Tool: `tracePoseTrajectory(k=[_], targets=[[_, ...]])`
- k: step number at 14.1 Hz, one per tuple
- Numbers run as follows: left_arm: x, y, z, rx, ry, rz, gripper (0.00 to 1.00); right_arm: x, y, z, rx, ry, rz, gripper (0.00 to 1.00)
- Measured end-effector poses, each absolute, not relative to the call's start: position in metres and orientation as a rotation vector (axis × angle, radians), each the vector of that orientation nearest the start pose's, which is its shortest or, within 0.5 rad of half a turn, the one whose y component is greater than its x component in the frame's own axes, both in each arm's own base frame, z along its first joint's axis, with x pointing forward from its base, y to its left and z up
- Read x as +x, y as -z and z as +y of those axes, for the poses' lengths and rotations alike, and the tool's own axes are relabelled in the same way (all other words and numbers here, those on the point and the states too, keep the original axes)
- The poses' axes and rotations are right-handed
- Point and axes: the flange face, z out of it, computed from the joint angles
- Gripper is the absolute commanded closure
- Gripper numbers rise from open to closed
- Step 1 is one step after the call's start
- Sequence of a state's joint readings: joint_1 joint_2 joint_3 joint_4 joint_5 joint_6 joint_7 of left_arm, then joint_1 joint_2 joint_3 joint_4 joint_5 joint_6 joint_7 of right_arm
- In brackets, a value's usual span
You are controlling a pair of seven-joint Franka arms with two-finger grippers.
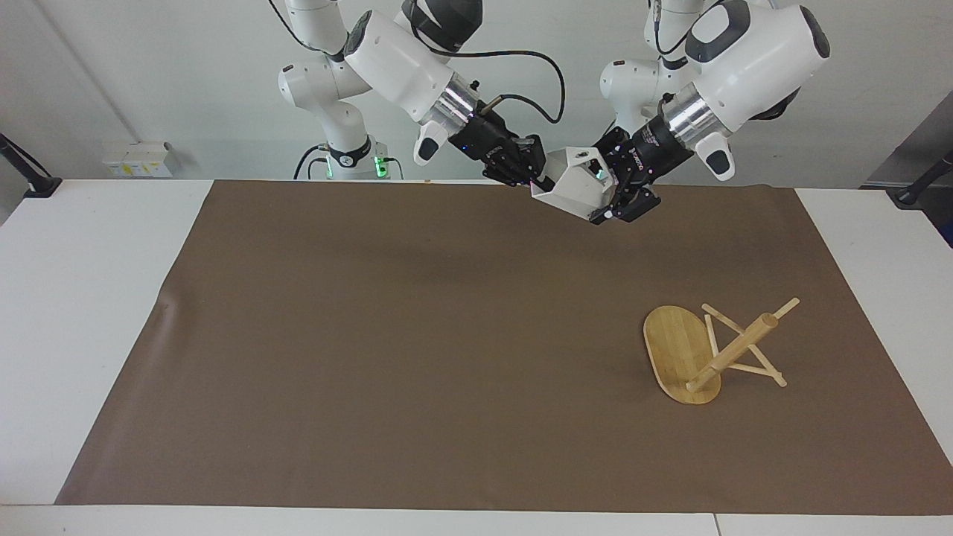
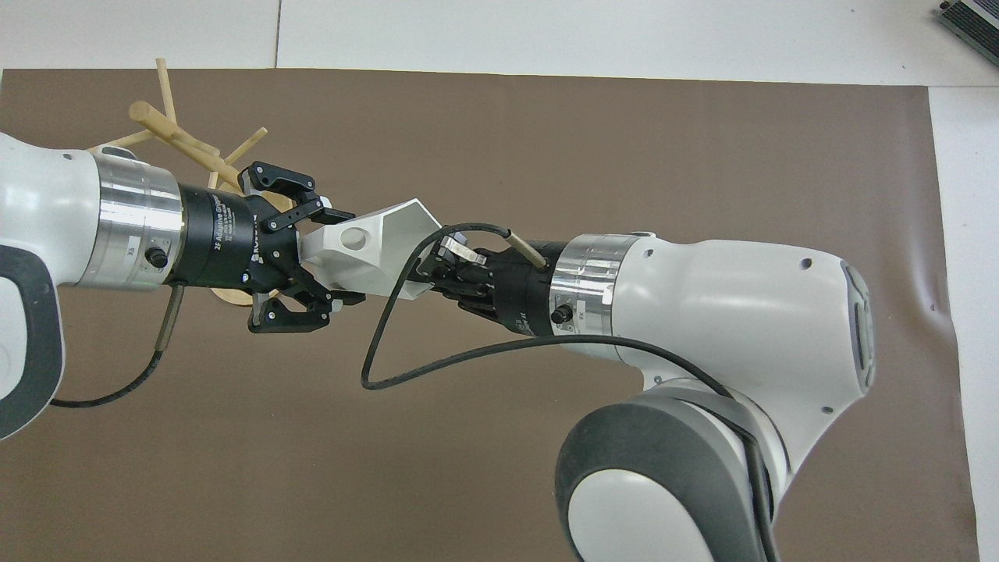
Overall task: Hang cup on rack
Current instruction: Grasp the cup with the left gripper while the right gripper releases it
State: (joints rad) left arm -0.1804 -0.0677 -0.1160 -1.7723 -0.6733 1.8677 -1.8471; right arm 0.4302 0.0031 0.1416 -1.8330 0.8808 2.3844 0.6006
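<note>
While the cup [image 1: 577, 186] hung in the air over the robots' edge of the brown mat [image 1: 409, 335], tipped on its side, both arms were at it. The right gripper [image 1: 532, 175] was clamped on the wall at the hexagonal rim. The left gripper [image 1: 612, 182] had come to the other end, its fingers [image 2: 332, 213] parted and flanking the body on either side of the blocky handle. Whether the pads bore on the cup could not be told.

The mug looked small, stiff and probably light. Its smooth, hard facets would likely be slippery, and a fall to the table might chip it. The flat, opposed facets seemed the best purchase for two parallel pads. A grip low on the body would leave the pierced handle free for a peg.

Farther from the robots, toward the left arm's end of the table, the rack [image 1: 696, 353] sat on the mat, well apart from the cup. Its post slanted in both views, but it stood upright on its flat base. No peg carried anything yet.
</note>
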Motion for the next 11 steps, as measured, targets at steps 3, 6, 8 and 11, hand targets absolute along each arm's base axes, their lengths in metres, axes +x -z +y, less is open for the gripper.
tracePoseTrajectory(k=[3,6,8,11], targets=[[0.5202,-0.6094,-0.2105,1.729,0.67,1.955,1.0,0.507,-0.5859,0.3347,-2.153,0.002,0.575,1.0],[0.52,-0.6097,-0.2104,1.729,0.67,1.954,1.0,0.5069,-0.5861,0.3348,-2.153,0.002,0.576,1.0],[0.52,-0.6098,-0.2103,1.728,0.67,1.954,1.0,0.507,-0.5862,0.3348,-2.152,0.001,0.578,0.45],[0.5221,-0.6106,-0.2074,1.704,0.664,1.968,1.0,0.5057,-0.5866,0.3368,-2.148,-0.005,0.586,0.0]])
